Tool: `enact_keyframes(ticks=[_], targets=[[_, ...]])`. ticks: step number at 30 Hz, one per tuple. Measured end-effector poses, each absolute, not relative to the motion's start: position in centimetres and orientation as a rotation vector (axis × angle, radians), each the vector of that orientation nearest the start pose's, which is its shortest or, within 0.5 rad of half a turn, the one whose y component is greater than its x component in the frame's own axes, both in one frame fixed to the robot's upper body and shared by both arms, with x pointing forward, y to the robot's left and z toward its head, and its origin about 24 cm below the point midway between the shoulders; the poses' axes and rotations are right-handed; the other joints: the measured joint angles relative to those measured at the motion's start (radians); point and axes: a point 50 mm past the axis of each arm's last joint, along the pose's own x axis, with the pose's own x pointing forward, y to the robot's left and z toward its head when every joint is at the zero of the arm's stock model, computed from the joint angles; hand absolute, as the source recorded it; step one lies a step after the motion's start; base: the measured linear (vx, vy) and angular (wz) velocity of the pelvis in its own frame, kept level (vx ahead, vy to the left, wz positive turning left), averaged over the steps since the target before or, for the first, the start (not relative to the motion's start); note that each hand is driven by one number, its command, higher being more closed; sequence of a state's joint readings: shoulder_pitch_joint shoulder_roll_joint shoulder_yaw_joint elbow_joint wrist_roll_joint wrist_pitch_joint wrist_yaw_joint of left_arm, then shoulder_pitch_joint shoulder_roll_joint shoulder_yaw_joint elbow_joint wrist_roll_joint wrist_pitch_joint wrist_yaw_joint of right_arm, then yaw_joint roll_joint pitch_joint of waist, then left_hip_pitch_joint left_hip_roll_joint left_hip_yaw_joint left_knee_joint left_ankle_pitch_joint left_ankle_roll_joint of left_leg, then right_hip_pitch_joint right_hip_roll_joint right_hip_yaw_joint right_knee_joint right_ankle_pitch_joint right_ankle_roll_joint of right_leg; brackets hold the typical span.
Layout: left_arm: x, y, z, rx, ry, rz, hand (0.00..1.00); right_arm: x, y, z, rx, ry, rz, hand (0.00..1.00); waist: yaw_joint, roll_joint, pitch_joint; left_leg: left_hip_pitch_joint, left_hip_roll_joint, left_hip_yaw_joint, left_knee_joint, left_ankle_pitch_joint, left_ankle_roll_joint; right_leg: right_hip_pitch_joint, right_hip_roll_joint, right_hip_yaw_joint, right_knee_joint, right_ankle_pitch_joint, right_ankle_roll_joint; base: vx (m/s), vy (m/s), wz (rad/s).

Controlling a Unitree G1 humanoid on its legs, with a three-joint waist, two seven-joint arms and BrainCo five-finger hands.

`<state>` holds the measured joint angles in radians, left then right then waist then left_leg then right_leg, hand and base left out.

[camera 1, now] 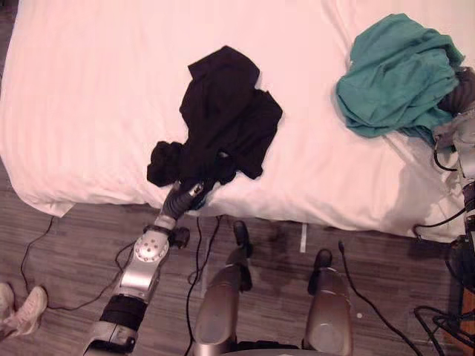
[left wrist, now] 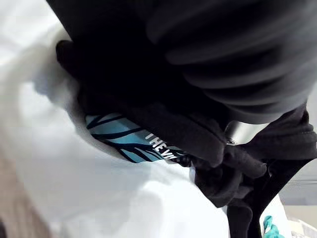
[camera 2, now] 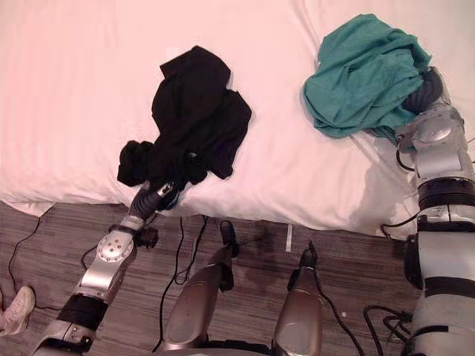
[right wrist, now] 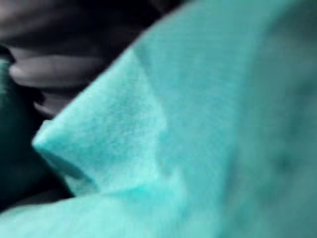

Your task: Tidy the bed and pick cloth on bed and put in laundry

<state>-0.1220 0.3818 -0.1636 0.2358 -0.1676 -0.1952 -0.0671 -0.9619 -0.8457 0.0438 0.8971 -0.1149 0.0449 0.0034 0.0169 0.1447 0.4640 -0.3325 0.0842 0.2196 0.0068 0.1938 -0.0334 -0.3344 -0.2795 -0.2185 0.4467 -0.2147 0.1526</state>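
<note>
A crumpled black cloth (camera 1: 226,119) lies near the front edge of the white bed (camera 1: 89,111). My left hand (camera 1: 191,190) reaches up from the floor side and is buried in the cloth's near edge. In the left wrist view the black cloth (left wrist: 188,124) wraps the hand, and a blue patterned patch (left wrist: 124,136) shows beneath it. A teal cloth (camera 2: 364,74) is heaped at the bed's right side. My right hand (camera 2: 430,87) is tucked under the heap's right edge, and teal cloth (right wrist: 198,124) drapes over it in the right wrist view.
The bed's front edge (camera 1: 297,215) runs across the view, with wooden floor (camera 1: 74,252) below it. A person's light shoe (camera 1: 26,310) stands on the floor at the lower left. Bare sheet lies between the two cloths.
</note>
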Motion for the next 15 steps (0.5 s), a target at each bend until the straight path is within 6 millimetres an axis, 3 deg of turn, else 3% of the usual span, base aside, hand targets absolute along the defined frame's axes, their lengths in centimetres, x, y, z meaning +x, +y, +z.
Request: enact_keyframes(ticks=[2,6,8,10,11,13,14,15], targets=[[26.3,18.8,2.9,0.208,0.017,-0.219,1.0,35.6,-35.1,22.3,-0.672,-0.056,-0.42,1.0,-0.004,-0.004,0.0,0.03,0.003,0.005,-0.001,0.0,-0.001,0.041,0.007,0.001,-0.027,0.004,-0.001,0.11,-0.092,-0.09],[24.0,18.8,0.9,0.154,0.109,-0.226,1.0,34.1,-32.1,14.4,-0.486,-0.063,-0.29,1.0,-0.014,-0.055,-0.028,0.121,0.03,0.056,-0.009,-0.012,-0.016,0.14,0.047,0.042,-0.125,0.038,-0.011,0.11,-0.09,-0.44],[22.2,18.9,-1.0,0.11,0.198,-0.208,1.0,31.1,-28.8,7.7,-0.357,0.003,-0.22,1.0,-0.044,-0.108,-0.094,0.175,0.043,0.098,-0.037,-0.034,-0.025,0.176,0.067,0.075,-0.164,0.044,-0.014,0.14,-0.068,-0.62],[21.1,18.5,-2.6,0.06,0.267,-0.188,1.0,26.0,-26.1,1.6,-0.241,0.113,-0.207,1.0,-0.073,-0.16,-0.163,0.238,0.043,0.143,-0.082,-0.043,-0.037,0.199,0.076,0.115,-0.186,0.045,-0.013,0.16,-0.038,-0.59],[20.8,18.5,-3.1,0.045,0.289,-0.18,1.0,24.5,-25.6,0.3,-0.221,0.153,-0.21,1.0,-0.083,-0.169,-0.181,0.25,0.041,0.145,-0.089,-0.044,-0.038,0.208,0.077,0.119,-0.193,0.045,-0.013,0.13,-0.027,-0.37],[20.0,18.9,-4.4,0.037,0.35,-0.152,1.0,19.3,-24.0,-3.9,-0.173,0.309,-0.233,1.0,-0.115,-0.199,-0.238,0.281,0.039,0.149,-0.1,-0.048,-0.042,0.238,0.078,0.125,-0.208,0.046,-0.013,0.11,-0.016,-0.13],[19.7,19.1,-5.0,0.031,0.376,-0.138,1.0,16.4,-23.1,-5.9,-0.143,0.404,-0.253,1.0,-0.119,-0.211,-0.257,0.297,0.039,0.147,-0.101,-0.048,-0.042,0.252,0.079,0.128,-0.209,0.045,-0.013,0.08,-0.017,-0.05],[19.6,19.1,-5.3,0.023,0.387,-0.13,1.0,14.7,-22.7,-6.8,-0.14,0.457,-0.265,1.0,-0.12,-0.211,-0.269,0.299,0.039,0.14,-0.101,-0.048,-0.042,0.26,0.08,0.127,-0.212,0.044,-0.015,0.01,-0.017,0.15]])
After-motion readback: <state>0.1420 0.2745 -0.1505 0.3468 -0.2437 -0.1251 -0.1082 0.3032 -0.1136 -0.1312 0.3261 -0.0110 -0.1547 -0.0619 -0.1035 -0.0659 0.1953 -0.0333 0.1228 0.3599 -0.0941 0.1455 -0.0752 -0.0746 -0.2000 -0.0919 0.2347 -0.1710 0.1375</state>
